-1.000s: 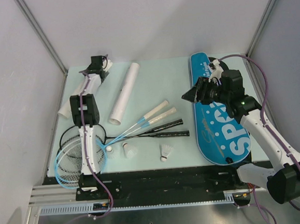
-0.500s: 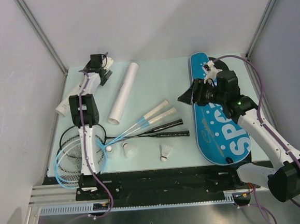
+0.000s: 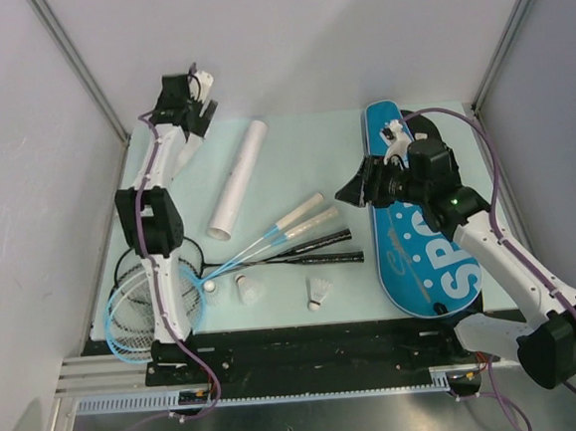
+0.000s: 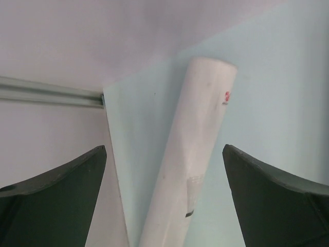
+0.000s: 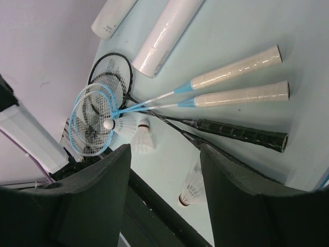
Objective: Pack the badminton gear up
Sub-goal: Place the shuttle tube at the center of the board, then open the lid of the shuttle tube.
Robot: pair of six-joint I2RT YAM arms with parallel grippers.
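Observation:
My left gripper (image 3: pixel 195 95) hangs open and empty over the table's far left corner. Straight beneath it in the left wrist view lies a long white tube (image 4: pixel 198 149), between my wide-spread jaws (image 4: pixel 162 152) but untouched. A second tube (image 3: pixel 238 179) lies slantwise near it. Two white-handled rackets (image 3: pixel 303 214) and two black-handled ones (image 3: pixel 323 248) fan out from stacked heads (image 3: pixel 143 297). Three shuttlecocks (image 3: pixel 319 292) (image 3: pixel 247 290) (image 3: pixel 211 285) lie near the front edge. The blue-black SPORT bag (image 3: pixel 430 239) lies flat at right. My right gripper (image 3: pixel 352 191) (image 5: pixel 164 150) hovers open and empty beside the bag's left edge.
The pale green table (image 3: pixel 309 159) is closed in by white walls with metal posts at the back corners. A black rail (image 3: pixel 308 344) runs along its front edge, where both arm bases sit. The left tube lies close to the table's left rim (image 4: pixel 114 154).
My left gripper has opened fully and risen off the left tube toward the back wall. My right gripper has drifted a little left, off the bag.

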